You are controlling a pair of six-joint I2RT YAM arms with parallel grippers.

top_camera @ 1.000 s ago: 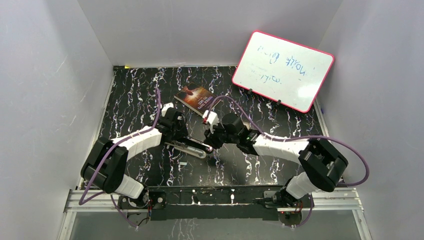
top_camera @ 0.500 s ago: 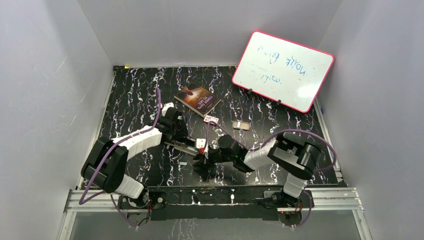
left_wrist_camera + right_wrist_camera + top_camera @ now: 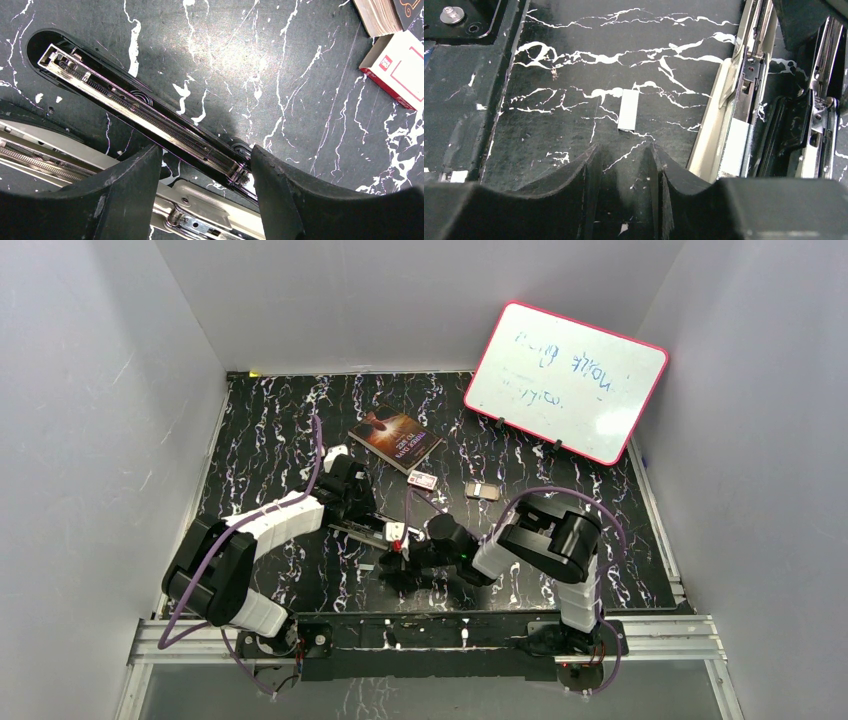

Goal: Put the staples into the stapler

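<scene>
- The short silver-grey metal staple strip lay on the black white-veined counter, at 12 o'clock of the right tool, its long axis running 12 to 6.
- That tool, the nearer one, stood narrowly apart and empty.
- The left tool straddled the opened black-and-chrome stapler widely; whether it gripped, I cannot tell.

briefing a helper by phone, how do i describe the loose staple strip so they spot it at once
Start at the black marbled table, then the opened stapler near its front middle. Just nearer the front edge lies the staple strip, flat on bare table: a short pale silver bar, much smaller than the stapler, touching nothing.
</scene>
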